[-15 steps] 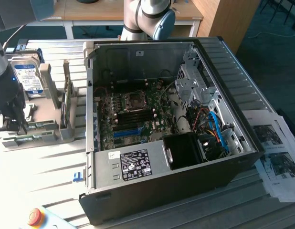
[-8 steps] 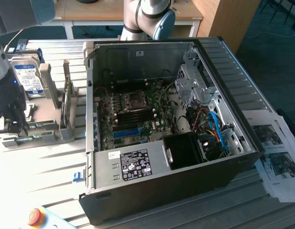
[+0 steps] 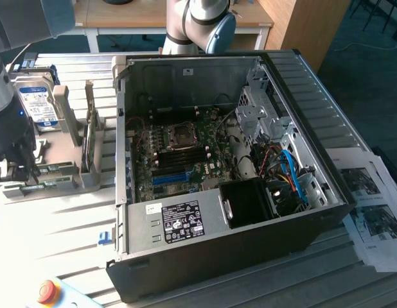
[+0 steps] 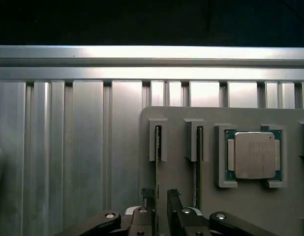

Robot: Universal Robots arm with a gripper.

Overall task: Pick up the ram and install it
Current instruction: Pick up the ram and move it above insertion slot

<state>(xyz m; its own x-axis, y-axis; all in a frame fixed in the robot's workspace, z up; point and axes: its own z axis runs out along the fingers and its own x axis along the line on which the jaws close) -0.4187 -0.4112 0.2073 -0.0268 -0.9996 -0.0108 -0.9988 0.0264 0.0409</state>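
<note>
Gripper (image 3: 20, 172) of the single arm hung at the exterior view's far left, low over a grey parts holder (image 3: 63, 174) on the slatted metal table (image 3: 57, 221). Its claw was released, the two dark fingers (image 4: 174, 199) standing apart on either side of one thin stick without pinching it. Ram (image 4: 157, 167), a green board seen edge-on, stood upright in a narrow slot of the holder, between those fingers. A second stick (image 4: 197, 167) stood parallel in the neighbouring slot, just beside the first. A square silver processor (image 4: 254, 155) lay flat in its own framed pocket of the same holder, next to the second slot. A hard drive (image 3: 38, 106) with a white and blue label sat in a grey cradle behind the gripper. A red button (image 3: 47, 292) showed at the table's near edge, and a small blue piece (image 3: 103, 239) lay just outside the case. The computer case (image 3: 314, 96) lay at centre with its side open. It held a motherboard (image 3: 185, 163) carrying a processor socket (image 3: 182, 133), dark long slots just below the socket, and a bright blue connector strip (image 3: 171, 179). A printed label (image 3: 179, 221) was fixed on the case's near wall. Further right inside the case were a metal drive cage (image 3: 256, 109), a black boxy housing (image 3: 250, 202) in the near corner, and blue cables (image 3: 291, 173) beside the housing. Printed sheets (image 3: 372, 212) lay on the table at the exterior view's far right.
</note>
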